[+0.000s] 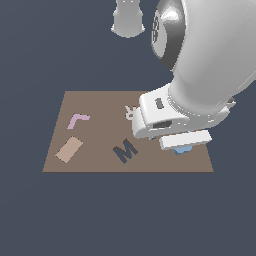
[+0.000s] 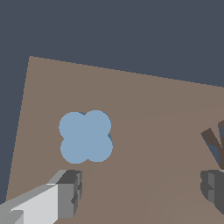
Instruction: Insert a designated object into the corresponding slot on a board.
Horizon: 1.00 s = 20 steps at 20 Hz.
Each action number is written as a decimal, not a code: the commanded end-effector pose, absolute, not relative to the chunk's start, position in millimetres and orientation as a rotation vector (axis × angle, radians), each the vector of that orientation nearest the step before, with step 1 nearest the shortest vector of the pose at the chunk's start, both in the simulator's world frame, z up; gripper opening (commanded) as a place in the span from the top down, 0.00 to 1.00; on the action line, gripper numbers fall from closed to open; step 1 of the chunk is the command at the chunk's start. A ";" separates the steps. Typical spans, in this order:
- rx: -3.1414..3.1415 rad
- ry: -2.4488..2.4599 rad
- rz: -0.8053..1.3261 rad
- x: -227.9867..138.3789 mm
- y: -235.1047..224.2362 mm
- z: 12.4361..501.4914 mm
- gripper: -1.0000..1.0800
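The light blue clover piece (image 2: pixel 85 136) lies flat on the brown board (image 2: pixel 153 105), near one of its corners. A thin dark line runs along one side of the piece, and no separate clover-shaped slot shows. My gripper (image 2: pixel 141 189) is open above the board. Its two fingers (image 2: pixel 70 192) stand wide apart and the piece lies just beyond the fingertips, not between them. In the exterior view my gripper (image 1: pixel 184 142) hovers low over the board (image 1: pixel 100 102) at the exterior view's right. It hides most of the blue piece (image 1: pixel 182 150), which peeks out beneath it.
On the board lie a dark M (image 1: pixel 125 150), a tan rectangle (image 1: pixel 69 149), a pink L-shaped piece (image 1: pixel 78 120) and a small pale piece (image 1: pixel 130 112). Part of the M (image 2: pixel 213 144) shows in the wrist view. The arm's base (image 1: pixel 128 20) stands behind the board.
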<state>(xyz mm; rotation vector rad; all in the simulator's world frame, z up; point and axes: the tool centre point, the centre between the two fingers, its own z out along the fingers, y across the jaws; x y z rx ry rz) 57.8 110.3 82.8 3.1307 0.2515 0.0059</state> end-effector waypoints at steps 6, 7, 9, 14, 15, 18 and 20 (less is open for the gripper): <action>3.123 0.345 0.002 69.2 148.8 56.4 0.04; 3.122 0.352 0.001 69.9 151.6 54.5 0.04; 3.121 0.362 0.001 71.1 155.8 51.8 0.04; 3.120 0.368 -0.001 71.2 158.4 50.2 0.04; 3.120 0.368 -0.001 71.2 158.4 49.8 0.04; 3.120 0.368 -0.001 71.6 158.3 43.6 0.04; 3.120 0.369 -0.001 71.8 158.6 36.3 0.04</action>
